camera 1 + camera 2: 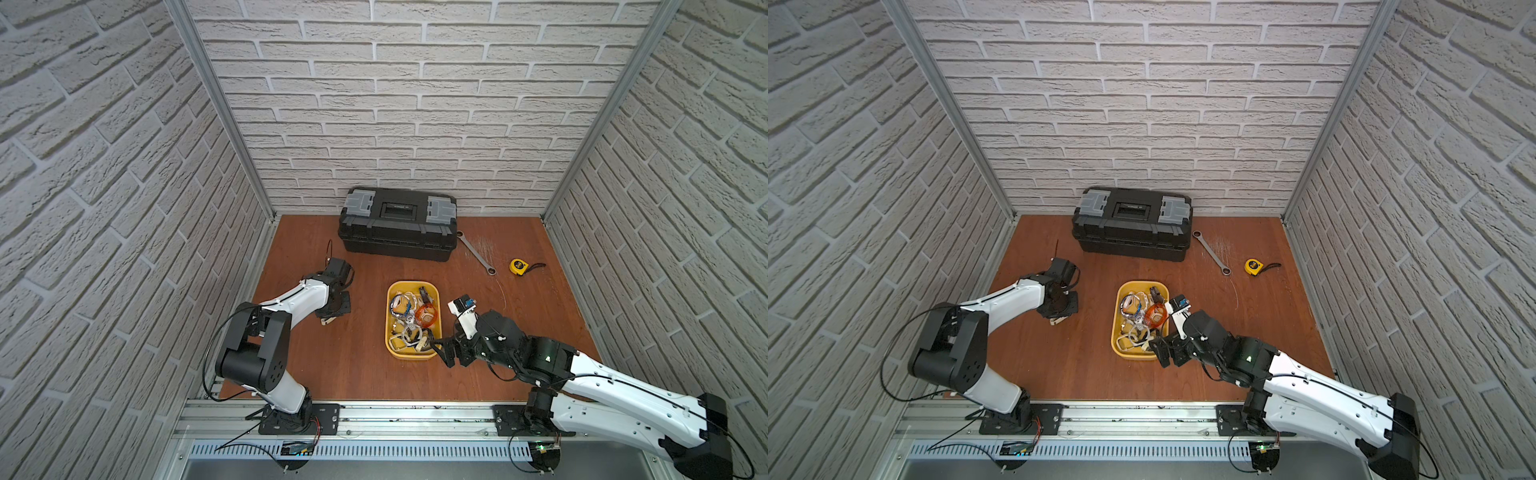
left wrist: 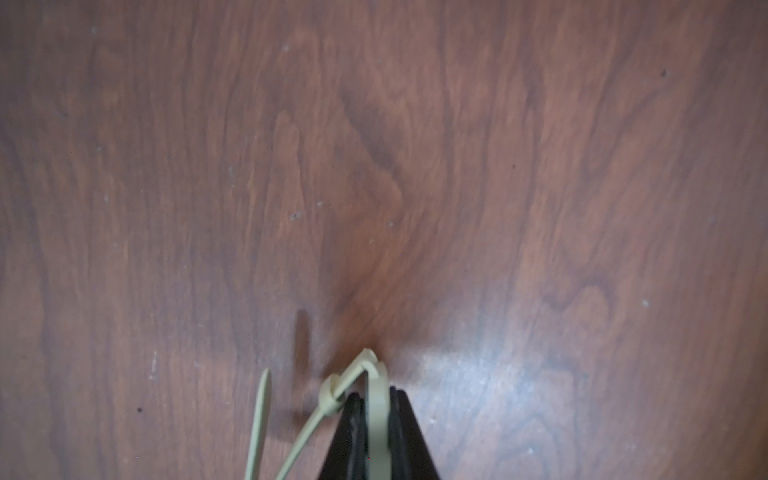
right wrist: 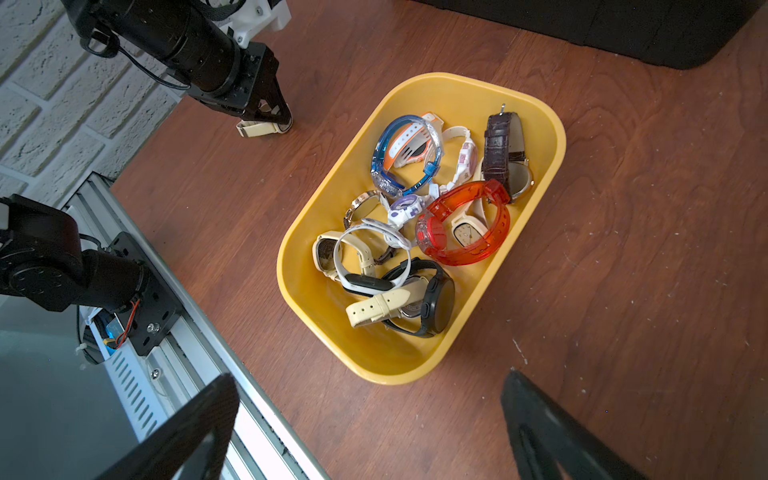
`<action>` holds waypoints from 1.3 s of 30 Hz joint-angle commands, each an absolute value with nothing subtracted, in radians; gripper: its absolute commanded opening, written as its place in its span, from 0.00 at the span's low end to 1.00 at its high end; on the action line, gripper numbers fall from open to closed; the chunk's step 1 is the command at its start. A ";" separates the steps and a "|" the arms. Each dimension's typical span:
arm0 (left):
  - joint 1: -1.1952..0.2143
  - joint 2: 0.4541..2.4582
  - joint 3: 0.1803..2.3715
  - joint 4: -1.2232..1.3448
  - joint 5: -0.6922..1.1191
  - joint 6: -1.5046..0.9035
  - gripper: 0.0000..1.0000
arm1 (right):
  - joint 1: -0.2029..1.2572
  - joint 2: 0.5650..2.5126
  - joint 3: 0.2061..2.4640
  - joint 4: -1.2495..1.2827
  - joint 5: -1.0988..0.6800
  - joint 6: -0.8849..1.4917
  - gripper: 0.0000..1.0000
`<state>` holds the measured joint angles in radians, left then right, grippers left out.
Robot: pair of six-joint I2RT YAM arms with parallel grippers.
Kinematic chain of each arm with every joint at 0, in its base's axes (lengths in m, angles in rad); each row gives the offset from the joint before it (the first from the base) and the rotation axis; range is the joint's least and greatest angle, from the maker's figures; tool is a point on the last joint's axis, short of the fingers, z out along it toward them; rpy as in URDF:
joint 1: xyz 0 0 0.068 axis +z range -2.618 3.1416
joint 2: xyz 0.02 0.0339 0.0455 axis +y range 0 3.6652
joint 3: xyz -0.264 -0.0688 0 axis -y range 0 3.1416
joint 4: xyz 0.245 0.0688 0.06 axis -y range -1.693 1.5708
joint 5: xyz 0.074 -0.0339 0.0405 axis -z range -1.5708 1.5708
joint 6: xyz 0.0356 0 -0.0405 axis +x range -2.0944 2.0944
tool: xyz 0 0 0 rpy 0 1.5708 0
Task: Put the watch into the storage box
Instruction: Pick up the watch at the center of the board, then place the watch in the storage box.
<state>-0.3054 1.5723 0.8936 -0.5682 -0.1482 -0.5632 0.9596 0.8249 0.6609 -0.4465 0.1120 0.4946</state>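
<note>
L: your left gripper [image 2: 376, 395] is clamped on the beige watch [image 2: 377, 419] strap, low at the table [image 2: 374, 166], well apart from the storage box [image 3: 328, 191] | R: your right gripper [image 3: 370, 380] has jaws wide apart, empty, near the box's end.

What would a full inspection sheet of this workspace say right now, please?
Surface: wooden tabletop, lightly scuffed.
Job's things: yellow storage box holds many watches; cream watch outside it.
Clutter: black toolbox, wrench, tape measure near the back.
End effectors: left end effector shut on cream watch's strap; right end effector open by the box's near end.
Cables: black cable loops beside arm bases.
Surroundings: brick-pattern walls, aluminium rail in front.
</note>
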 commanded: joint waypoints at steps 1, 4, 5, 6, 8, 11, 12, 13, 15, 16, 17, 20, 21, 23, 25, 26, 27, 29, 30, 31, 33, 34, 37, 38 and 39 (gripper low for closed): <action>-0.345 1.518 0.946 -0.641 -0.171 -0.541 0.08 | 0.962 0.795 0.651 -0.440 0.136 0.505 1.00; -0.422 1.466 1.005 -0.717 -0.204 -0.544 0.08 | 0.962 0.783 0.652 -0.451 0.143 0.507 1.00; -0.453 1.446 1.025 -0.737 -0.207 -0.551 0.09 | 0.963 0.778 0.649 -0.454 0.146 0.507 1.00; -0.490 1.431 1.046 -0.754 -0.208 -0.563 0.09 | 0.963 0.774 0.648 -0.458 0.149 0.508 1.00; -0.562 1.421 1.091 -0.779 -0.211 -0.590 0.10 | 0.962 0.767 0.647 -0.465 0.157 0.509 1.00; -0.677 1.442 1.151 -0.773 -0.203 -0.638 0.11 | 0.962 0.756 0.646 -0.474 0.167 0.509 1.00; -0.708 1.457 1.169 -0.762 -0.200 -0.653 0.11 | 0.962 0.753 0.646 -0.477 0.167 0.510 1.00; -0.731 1.473 1.182 -0.746 -0.194 -0.663 0.11 | 0.962 0.749 0.648 -0.481 0.168 0.509 1.00; -0.771 1.527 1.214 -0.714 -0.192 -0.677 0.11 | 0.962 0.740 0.647 -0.487 0.169 0.511 1.00; -0.782 1.555 1.231 -0.704 -0.190 -0.679 0.11 | 0.963 0.736 0.646 -0.490 0.170 0.512 1.00; -0.795 1.589 1.254 -0.698 -0.189 -0.679 0.11 | 0.963 0.733 0.647 -0.495 0.170 0.513 1.00; -0.822 1.675 1.302 -0.672 -0.189 -0.675 0.11 | 0.962 0.712 0.648 -0.519 0.170 0.517 1.00; -0.826 1.696 1.312 -0.664 -0.187 -0.675 0.11 | 0.962 0.703 0.647 -0.528 0.172 0.519 1.00; -0.837 1.725 1.324 -0.652 -0.184 -0.674 0.11 | 0.962 0.681 0.639 -0.542 0.178 0.524 1.00; -0.846 1.747 1.333 -0.642 -0.177 -0.676 0.11 | 0.962 0.656 0.628 -0.550 0.184 0.528 1.00; -0.854 1.757 1.336 -0.635 -0.174 -0.677 0.11 | 0.962 0.640 0.620 -0.549 0.188 0.531 1.00; -0.859 1.767 1.337 -0.628 -0.174 -0.680 0.11 | 0.962 0.625 0.613 -0.548 0.194 0.533 1.00; -0.867 1.783 1.342 -0.622 -0.167 -0.686 0.11 | 0.962 0.605 0.605 -0.545 0.202 0.535 1.00; -0.870 1.788 1.342 -0.613 -0.163 -0.687 0.11 | 0.962 0.595 0.603 -0.548 0.205 0.535 1.00; -0.874 1.792 1.342 -0.609 -0.161 -0.691 0.11 | 0.962 0.589 0.603 -0.550 0.208 0.536 1.00; -0.879 1.798 1.340 -0.601 -0.155 -0.696 0.11 | 0.962 0.585 0.603 -0.557 0.212 0.534 1.00; -0.881 1.801 1.338 -0.595 -0.155 -0.698 0.11 | 0.962 0.586 0.603 -0.558 0.211 0.535 1.00; -0.892 1.812 1.339 -0.585 -0.151 -0.703 0.12 | 0.962 0.595 0.604 -0.556 0.204 0.537 1.00; -0.896 1.817 1.337 -0.578 -0.149 -0.707 0.12 | 0.962 0.598 0.605 -0.554 0.202 0.537 1.00; -0.900 1.823 1.333 -0.570 -0.149 -0.709 0.13 | 0.963 0.603 0.604 -0.551 0.203 0.535 1.00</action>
